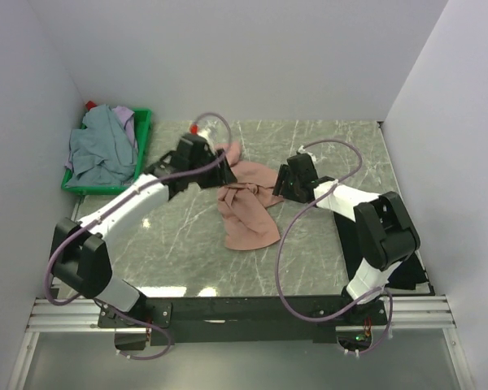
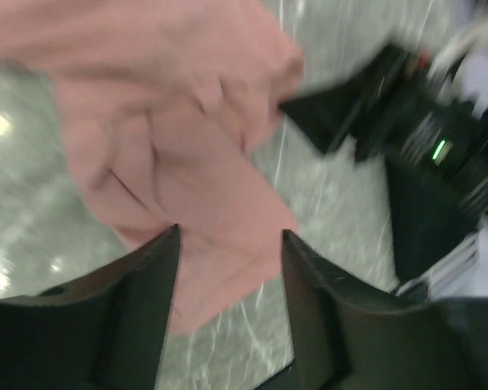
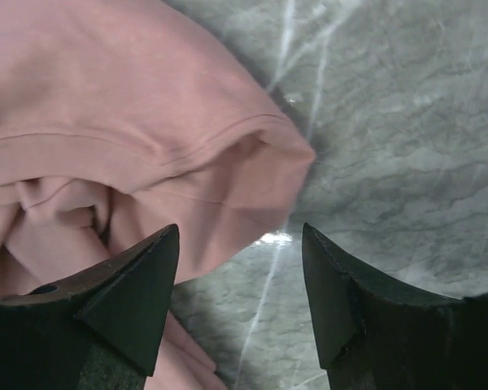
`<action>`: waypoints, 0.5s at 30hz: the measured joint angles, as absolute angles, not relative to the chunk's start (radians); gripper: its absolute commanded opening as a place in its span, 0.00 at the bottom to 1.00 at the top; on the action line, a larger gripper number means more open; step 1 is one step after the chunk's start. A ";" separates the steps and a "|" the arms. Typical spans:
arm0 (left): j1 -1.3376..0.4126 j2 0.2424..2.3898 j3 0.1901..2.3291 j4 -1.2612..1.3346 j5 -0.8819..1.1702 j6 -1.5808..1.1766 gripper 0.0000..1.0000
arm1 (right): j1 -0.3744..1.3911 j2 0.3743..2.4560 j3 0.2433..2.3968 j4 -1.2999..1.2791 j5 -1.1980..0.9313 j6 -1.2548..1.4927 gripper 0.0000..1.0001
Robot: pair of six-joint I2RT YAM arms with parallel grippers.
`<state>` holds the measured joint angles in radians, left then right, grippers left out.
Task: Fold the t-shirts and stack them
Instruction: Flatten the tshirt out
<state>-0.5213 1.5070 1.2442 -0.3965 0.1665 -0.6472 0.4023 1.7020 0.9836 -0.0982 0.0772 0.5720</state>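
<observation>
Salmon-pink shirt [image 1: 248, 215] lies bunched in the middle of the marbled counter [image 1: 179, 236], twisted at the waist with its lower half spread toward the arms. It needs flattening before any fold can go in. Both arms reach in from opposite sides, probably so each can take an edge and pull the cloth out. The left pincer [image 1: 225, 167] hangs over the shirt's far left part. Its wrist view is blurred, but it shows the jaws wide apart with pink cloth under them and nothing gripped. The right pincer [image 1: 280, 188] sits at the shirt's right edge. Its jaws are also wide and empty, and a stitched hem lies just beyond its left finger [image 3: 138, 284]. More shirts, one grey-blue [image 1: 98, 150] and one lavender [image 1: 127, 120], wait heaped in the green crate [image 1: 106, 189] at the far left, well apart from the work. No stack is in sight, so the task looks to be at an early stage.
</observation>
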 measured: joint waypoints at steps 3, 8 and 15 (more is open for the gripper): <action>-0.619 1.505 1.175 -0.395 0.150 -0.647 0.66 | 0.381 1.707 0.979 -0.098 0.059 0.580 0.68; -0.762 1.505 1.112 -0.404 0.111 -0.656 0.73 | 0.366 1.730 0.983 -0.089 0.042 0.587 0.68; -0.927 1.592 1.097 -0.376 0.047 -0.680 0.80 | 0.366 1.791 1.016 -0.078 0.030 0.592 0.68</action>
